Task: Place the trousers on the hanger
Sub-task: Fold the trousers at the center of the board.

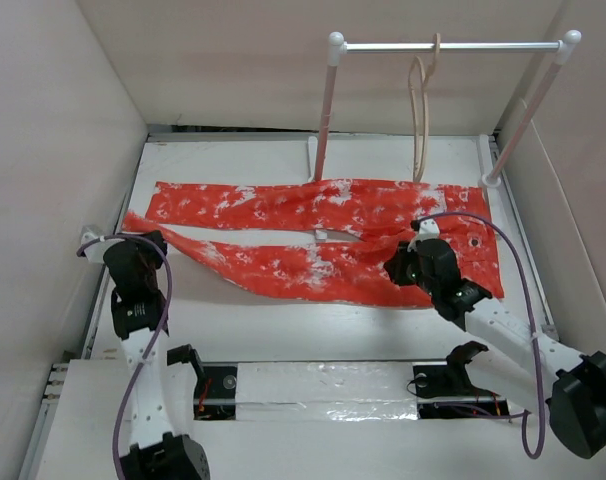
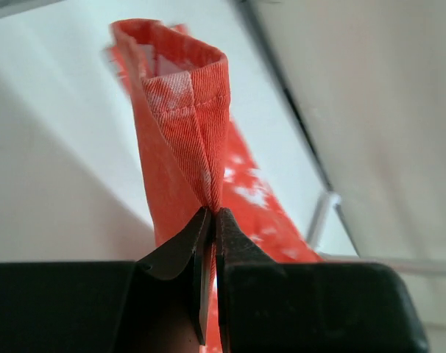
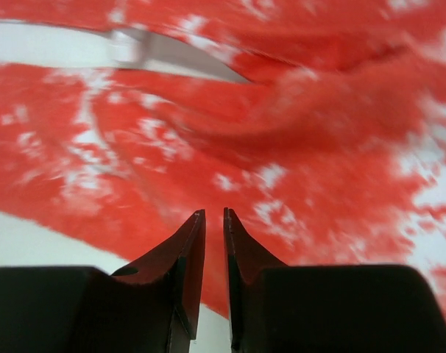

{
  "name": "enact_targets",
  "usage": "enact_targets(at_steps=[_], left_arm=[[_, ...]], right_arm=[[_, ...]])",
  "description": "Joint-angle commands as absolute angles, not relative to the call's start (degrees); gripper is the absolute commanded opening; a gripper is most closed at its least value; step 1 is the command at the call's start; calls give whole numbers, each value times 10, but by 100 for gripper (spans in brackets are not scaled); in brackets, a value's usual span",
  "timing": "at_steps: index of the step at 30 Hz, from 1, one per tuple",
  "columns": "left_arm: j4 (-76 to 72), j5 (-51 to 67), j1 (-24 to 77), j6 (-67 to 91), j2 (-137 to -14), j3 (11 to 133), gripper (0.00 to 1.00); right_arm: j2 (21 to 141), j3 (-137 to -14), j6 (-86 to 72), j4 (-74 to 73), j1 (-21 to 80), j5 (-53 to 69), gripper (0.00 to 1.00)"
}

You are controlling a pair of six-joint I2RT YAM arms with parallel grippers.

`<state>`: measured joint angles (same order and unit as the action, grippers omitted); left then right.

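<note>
Trousers lie flat on the worktop, legs running left, waist to the right. Hanger hangs from the rack at the back, its lower end right at the cloth's back edge.

Left gripper: clamped on the hem of the near leg. The hem stands up, folded, above the fingers.

Right gripper: fingers almost together, no cloth seen between them, poised over the bunched crotch area.

Step in hand (judged): gathering the trousers for the lift.

To do it well: the right side should part its fingers and pinch deep into the bunched fold, not a single layer. The left should grip the hem tight. Raise both ends evenly so the legs neither drag nor twist on the way to the hanger.
</note>
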<state>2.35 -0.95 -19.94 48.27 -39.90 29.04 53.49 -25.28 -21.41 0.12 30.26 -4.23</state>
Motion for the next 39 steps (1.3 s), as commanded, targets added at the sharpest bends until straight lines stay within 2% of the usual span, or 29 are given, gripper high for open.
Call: enact_targets(at_steps=[1,6,11,16,22,29,35,39], left_arm=[[37,26,-178,436,-352,310,0],[65,62,-178,393,-295,344,0],[71,134,-178,366,-252,368,0],[44,212,-157,359,-236,352,0],[33,245,-134,344,-236,345,0],[61,166,-70,352,-236,376,0],[97,112,-46,347,-240,410,0],[96,98,-46,349,-245,412,0]], right_arm=[[521,-235,-252,-36,277,-45,20],[458,-196,-316,-85,250,-88,15],[383,-191,-395,-126,168,-117,24],[372,-243,-412,-241,56,-196,40],[383,-264,-492,-313,-84,-228,44],[473,-304,-601,-380,-159,-272,46],[600,-353,-609,-420,-164,-255,51],[656,-357,-609,-394,-164,-246,46]])
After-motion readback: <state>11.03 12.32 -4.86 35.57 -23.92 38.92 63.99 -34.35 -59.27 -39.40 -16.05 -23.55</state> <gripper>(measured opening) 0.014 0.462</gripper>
